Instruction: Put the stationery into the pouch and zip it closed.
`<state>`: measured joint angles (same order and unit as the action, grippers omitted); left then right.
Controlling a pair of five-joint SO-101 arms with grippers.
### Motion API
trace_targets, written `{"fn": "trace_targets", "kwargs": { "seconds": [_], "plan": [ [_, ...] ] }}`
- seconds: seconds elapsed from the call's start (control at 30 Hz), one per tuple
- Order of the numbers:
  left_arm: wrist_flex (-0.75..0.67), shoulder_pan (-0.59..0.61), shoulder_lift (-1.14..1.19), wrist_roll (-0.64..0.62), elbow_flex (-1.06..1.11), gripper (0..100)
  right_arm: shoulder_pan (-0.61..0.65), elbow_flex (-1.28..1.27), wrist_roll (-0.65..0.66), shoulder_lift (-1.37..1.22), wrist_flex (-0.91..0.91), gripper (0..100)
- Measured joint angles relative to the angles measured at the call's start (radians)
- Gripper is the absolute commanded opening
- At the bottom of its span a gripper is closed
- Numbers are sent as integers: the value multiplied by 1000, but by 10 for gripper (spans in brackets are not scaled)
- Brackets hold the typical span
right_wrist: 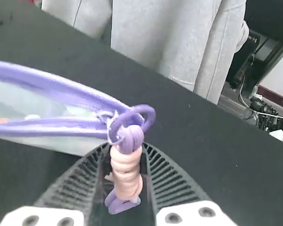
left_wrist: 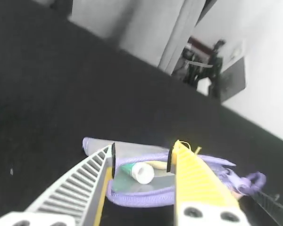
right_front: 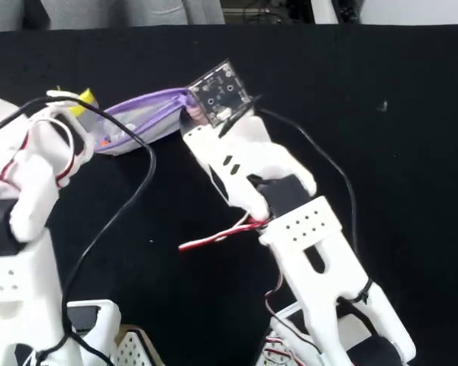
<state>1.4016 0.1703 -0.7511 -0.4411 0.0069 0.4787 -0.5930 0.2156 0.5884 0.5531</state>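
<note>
Translucent purple-edged zip pouch [right_front: 141, 120] is held up above the black tabletop [right_front: 382, 168], with a green white-capped tube [left_wrist: 136, 172] and a pale yellowish item inside, so loading looks done. The zip edges gape apart, so closing is left. The right tool [right_wrist: 126, 153] is clenched on the braided purple-pink pull cord [right_wrist: 126, 174]. The left tool [left_wrist: 141, 154] is at the pouch's other end; can't tell its grip.
</note>
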Motion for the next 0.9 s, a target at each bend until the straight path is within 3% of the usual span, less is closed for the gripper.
{"fn": "trace_targets", "kwargs": {
  "seconds": [0.27,0.5,0.77,0.9],
  "plan": [
    [196,-2,-3,3,-221,206,0,120,-14,-15,58,11],
    [339,-2,-3,150,-241,204,0,273,-55,-124,140,11],
    [347,-2,-2,351,0,202,0,285,-60,-132,144,11],
    [210,9,-2,407,158,202,-2,287,-61,-132,158,11]
  ]
}}
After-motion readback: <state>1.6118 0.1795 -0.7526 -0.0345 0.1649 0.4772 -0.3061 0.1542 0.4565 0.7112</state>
